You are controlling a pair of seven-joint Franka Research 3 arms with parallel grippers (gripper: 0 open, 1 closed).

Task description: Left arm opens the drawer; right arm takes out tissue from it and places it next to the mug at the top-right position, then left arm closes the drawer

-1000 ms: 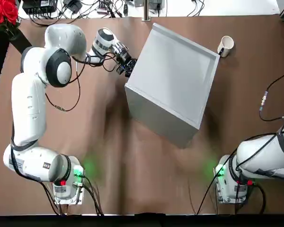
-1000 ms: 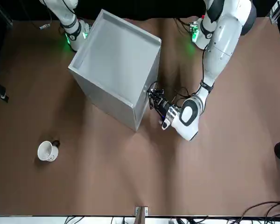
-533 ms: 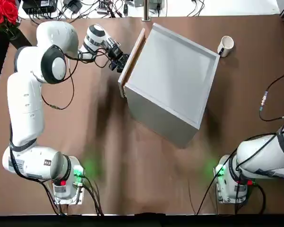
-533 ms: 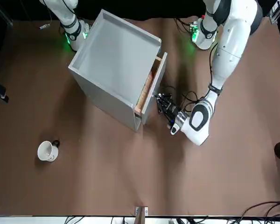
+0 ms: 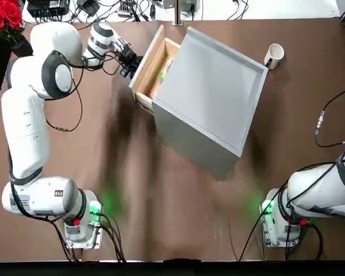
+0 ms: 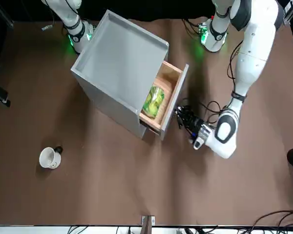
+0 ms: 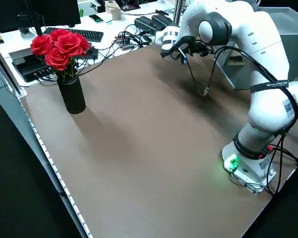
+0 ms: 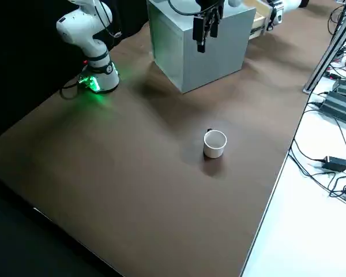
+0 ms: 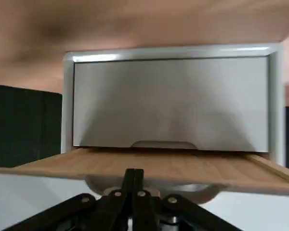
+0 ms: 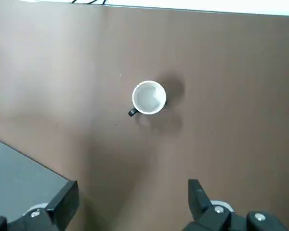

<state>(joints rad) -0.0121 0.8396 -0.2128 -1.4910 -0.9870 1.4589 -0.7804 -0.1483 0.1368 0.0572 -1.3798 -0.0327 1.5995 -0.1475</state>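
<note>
The grey cabinet [image 5: 213,98] stands at an angle mid-table with its light-wood drawer [image 6: 172,85] pulled out. A yellow-green and white tissue [image 6: 154,101] lies inside it. My left gripper [image 5: 129,60] is shut on the handle of the drawer's pale front [image 9: 135,166]. The white mug [image 5: 274,54] stands on the table beyond the cabinet's far right corner. High above the mug [image 10: 149,97] and the cabinet's edge hangs my right gripper [image 10: 132,202], open and holding nothing; the right side view shows this right gripper [image 8: 203,29] over the cabinet.
A black vase of red roses [image 7: 64,64] stands at the table's far left corner. Cables and electronics [image 5: 92,8] lie beyond the far edge, and a loose cable [image 5: 322,121] is on the right side. Both arm bases [image 5: 80,221] glow green at the near edge.
My left gripper moved away from the cabinet holding the handle, and the drawer went from shut to well open. The tissue inside came into view.
</note>
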